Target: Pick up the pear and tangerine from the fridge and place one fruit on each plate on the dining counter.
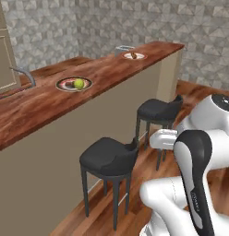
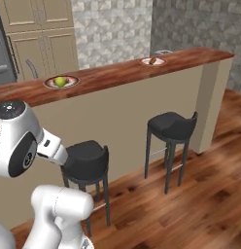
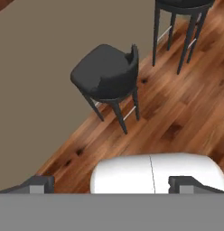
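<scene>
The pear point(image 1: 79, 83) point(image 2: 60, 81), yellow-green, lies on the nearer plate point(image 1: 65, 85) point(image 2: 70, 82) on the reddish-brown dining counter point(image 1: 107, 69) point(image 2: 117, 73). The farther plate point(image 1: 138, 56) point(image 2: 157, 62) holds a small orange-brown thing, too small to identify. A grey strip at the left edge of the right base view looks like the fridge point(image 2: 1, 48). My gripper point(image 3: 114, 185) is open and holds nothing. It hangs low beside the counter's beige base and points down at the wooden floor and a stool. The arm is folded close to the base.
Two black bar stools point(image 1: 109, 156) point(image 1: 158, 109) point(image 2: 86, 160) point(image 2: 172, 125) stand against the counter's base; the nearer one point(image 3: 105, 74) is right ahead of the hand. A curved faucet point(image 1: 24, 73) point(image 2: 31, 65) rises behind the counter. Beige cupboards point(image 2: 40, 29) line the back.
</scene>
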Motion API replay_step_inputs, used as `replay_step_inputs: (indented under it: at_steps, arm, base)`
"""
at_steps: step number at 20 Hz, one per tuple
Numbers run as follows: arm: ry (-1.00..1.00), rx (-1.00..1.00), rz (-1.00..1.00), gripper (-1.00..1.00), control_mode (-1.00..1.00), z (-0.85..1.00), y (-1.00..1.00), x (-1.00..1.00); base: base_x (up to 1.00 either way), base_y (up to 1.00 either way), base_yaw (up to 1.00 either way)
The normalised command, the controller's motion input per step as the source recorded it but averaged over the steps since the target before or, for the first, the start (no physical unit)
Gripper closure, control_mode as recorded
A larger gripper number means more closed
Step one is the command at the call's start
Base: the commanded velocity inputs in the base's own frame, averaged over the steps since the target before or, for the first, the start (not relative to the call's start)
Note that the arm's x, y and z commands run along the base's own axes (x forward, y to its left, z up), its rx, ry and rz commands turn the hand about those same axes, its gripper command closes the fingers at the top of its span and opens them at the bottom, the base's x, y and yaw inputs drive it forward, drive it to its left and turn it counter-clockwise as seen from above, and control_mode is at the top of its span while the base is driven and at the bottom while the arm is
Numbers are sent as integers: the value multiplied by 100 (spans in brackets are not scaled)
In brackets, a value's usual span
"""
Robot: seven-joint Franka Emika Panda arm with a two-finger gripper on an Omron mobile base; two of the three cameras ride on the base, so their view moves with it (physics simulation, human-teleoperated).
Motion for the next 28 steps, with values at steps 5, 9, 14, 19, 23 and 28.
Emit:
replay_step_inputs:
  at_steps: [5, 9, 14, 19, 23, 28]
  arm:
    - [0, 0, 0, -100, 100, 0, 0, 0]
    - [0, 0, 0, -100, 100, 0, 0, 0]
    - [0, 0, 0, -100, 100, 0, 0, 0]
    - [0, 0, 0, -100, 100, 0, 0, 0]
    - [0, 0, 0, -100, 100, 0, 0, 0]
    - [0, 0, 0, -100, 100, 0, 0, 0]
  base:
    - [-7, -100, -2]
    - [24, -100, 0]
    - [57, -100, 3]
    - [87, -88, 11]
    - [91, -82, 14]
    - [88, -85, 13]
